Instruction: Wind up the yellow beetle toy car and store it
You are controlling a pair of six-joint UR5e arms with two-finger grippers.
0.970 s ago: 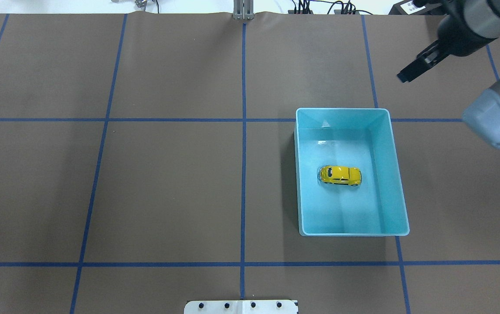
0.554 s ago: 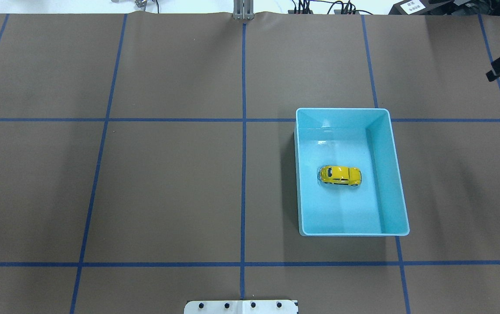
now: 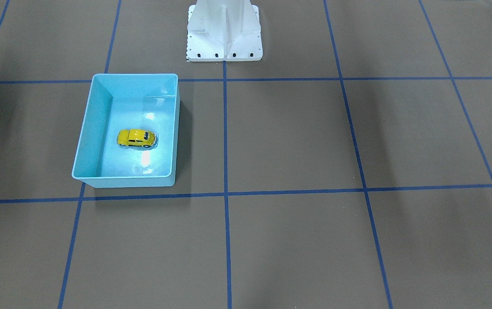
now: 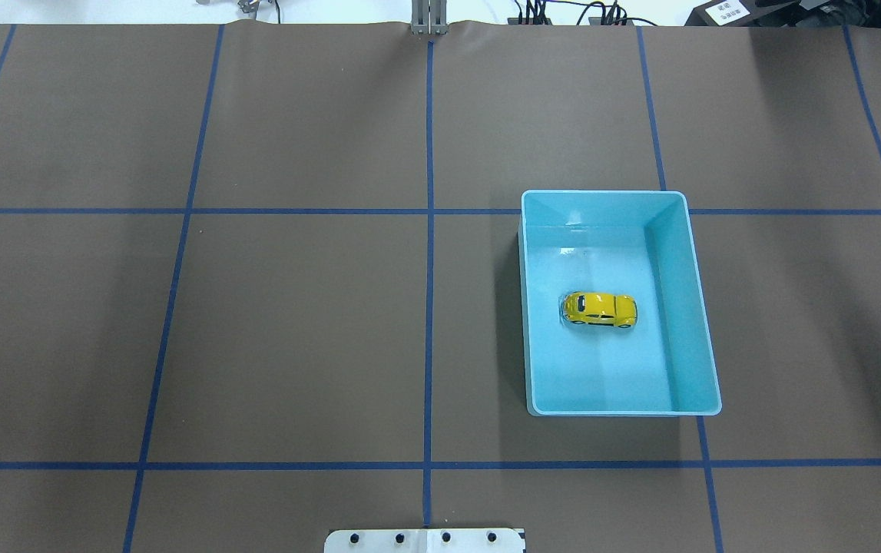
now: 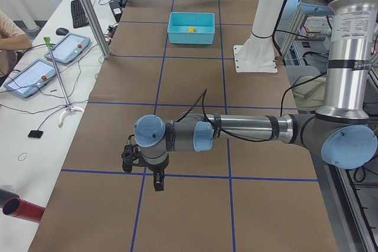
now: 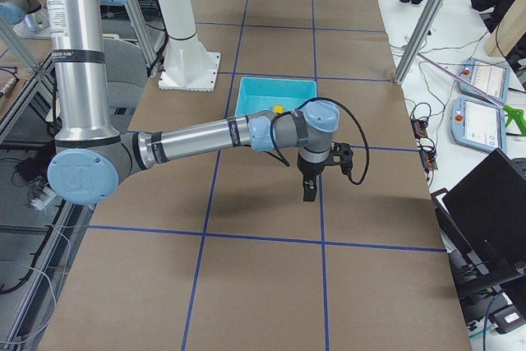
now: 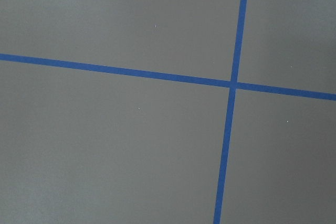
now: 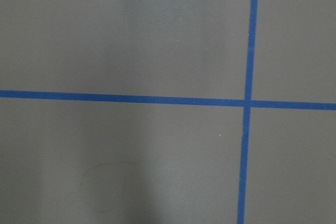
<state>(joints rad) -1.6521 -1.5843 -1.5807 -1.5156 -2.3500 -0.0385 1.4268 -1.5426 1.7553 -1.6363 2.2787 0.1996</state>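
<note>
car [image 4: 600, 309] in bin [image 4: 686, 307]; left end effector [image 5: 158, 185], right end effector [image 6: 309, 193] empty; side-views only, cannot tell if open or closed.

No text, number or brand can be read in any view. White label [image 4: 724, 11] on a dark box, upper right corner of the overhead view: dark print, too small to make out. Tablet screens [image 5: 69, 47] at the left edge of the left-side view (blurred): nothing legible.
</note>
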